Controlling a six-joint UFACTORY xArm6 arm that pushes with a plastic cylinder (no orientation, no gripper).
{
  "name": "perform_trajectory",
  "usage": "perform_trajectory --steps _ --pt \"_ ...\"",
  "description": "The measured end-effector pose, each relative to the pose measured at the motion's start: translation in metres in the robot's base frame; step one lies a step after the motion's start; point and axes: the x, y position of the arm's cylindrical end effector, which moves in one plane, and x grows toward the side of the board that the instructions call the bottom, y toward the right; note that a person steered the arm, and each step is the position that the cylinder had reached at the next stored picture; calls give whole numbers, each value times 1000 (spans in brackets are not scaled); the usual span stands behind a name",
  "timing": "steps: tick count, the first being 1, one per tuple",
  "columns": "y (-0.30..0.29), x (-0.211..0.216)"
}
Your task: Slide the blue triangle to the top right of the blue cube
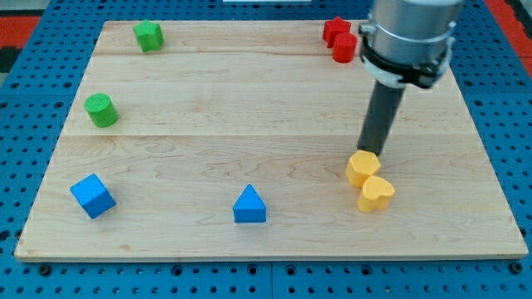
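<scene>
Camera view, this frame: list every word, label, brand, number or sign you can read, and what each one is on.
None: no readable text anywhere in this view.
The wooden board, the blue pegboard around it and the arm's metal collar carry no print or labels.
The blocks, including the blue triangle, blue cube and the yellow blocks by my tip, are plain coloured faces without marks.
</scene>
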Motion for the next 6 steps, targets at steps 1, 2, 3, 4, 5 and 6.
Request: perform_trajectory --steps 1,2,3,4,5,6 --pt "-67 -4" --pt "-75 34" --pt "-63 86" --pt "-170 71" --pt "-253 36" --pt "-217 40"
